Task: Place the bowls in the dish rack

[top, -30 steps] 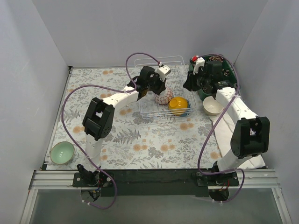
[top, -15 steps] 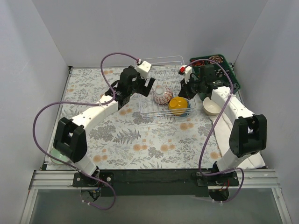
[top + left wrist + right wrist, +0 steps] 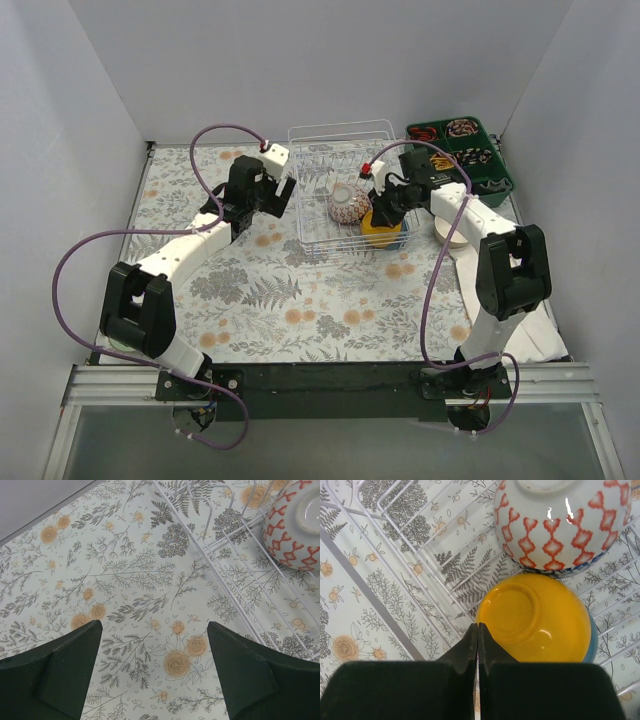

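Observation:
The white wire dish rack (image 3: 318,232) stands at the back centre. Inside it a red-and-white patterned bowl (image 3: 348,205) leans on its side next to an orange-yellow bowl (image 3: 386,229), which lies upside down over a blue bowl (image 3: 590,645). A cream bowl (image 3: 447,233) sits right of the rack, partly behind my right arm. My right gripper (image 3: 377,207) is shut and empty, its tips (image 3: 478,627) at the orange-yellow bowl (image 3: 540,620). My left gripper (image 3: 152,627) is open above the tablecloth, left of the rack (image 3: 235,580), with the patterned bowl (image 3: 295,525) to its far right.
A dark green compartmented tray (image 3: 497,184) of small items stands at the back right corner. A white cloth (image 3: 500,290) lies along the right side under my right arm. Grey walls close in on three sides.
My left gripper opened and drew back left out of the rack, leaving the red-and-white bowl there. My right gripper swung left from the green tray to the orange-yellow bowl and shut.

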Tool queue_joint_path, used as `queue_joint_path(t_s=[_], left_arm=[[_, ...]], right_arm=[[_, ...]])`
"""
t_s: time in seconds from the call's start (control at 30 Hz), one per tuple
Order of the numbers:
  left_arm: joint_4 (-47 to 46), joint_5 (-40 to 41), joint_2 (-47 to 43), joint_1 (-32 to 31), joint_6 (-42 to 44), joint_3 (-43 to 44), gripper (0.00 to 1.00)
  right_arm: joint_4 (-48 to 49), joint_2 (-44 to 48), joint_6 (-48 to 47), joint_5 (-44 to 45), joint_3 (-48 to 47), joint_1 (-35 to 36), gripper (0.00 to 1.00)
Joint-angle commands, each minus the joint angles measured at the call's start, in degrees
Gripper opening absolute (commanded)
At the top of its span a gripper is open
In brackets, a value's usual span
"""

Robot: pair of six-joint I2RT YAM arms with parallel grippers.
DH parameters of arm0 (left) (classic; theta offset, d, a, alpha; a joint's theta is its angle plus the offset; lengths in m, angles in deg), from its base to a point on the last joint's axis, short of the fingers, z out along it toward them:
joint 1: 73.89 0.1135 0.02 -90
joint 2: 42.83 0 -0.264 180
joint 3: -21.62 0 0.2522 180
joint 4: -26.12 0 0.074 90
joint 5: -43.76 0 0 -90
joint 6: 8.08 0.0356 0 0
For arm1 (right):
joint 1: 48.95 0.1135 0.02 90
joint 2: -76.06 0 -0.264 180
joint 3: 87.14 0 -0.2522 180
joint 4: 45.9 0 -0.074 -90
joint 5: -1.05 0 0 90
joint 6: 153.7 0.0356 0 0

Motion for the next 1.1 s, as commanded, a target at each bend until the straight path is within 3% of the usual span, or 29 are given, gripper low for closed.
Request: queue_joint_path(t_s=[0.0, 0.3, 0.77, 1.07], left_arm=[[-0.9, 0.2, -2.1, 0.1, 1.2, -0.5, 0.87], [-0.7, -1.5, -1.4, 0.0, 0.8, -0.9, 0.87], [-0.8, -2.0, -1.3, 0.0, 0.8, 0.4, 0.87], [-1.9, -0.2, -2.7, 0.3, 3.0, 0.3, 0.89]], right_arm=[[-0.6, 0.5, -1.2, 2.6, -2.3, -1.2, 0.01], [-0.1, 1.5, -1.5, 8.6, -0.4, -3.8, 0.01], [0.4, 5.1, -1.5, 10.1, 1.3, -4.8, 0.01], [0.4, 13.4, -0.5, 11.9, 2.3, -4.8, 0.01]])
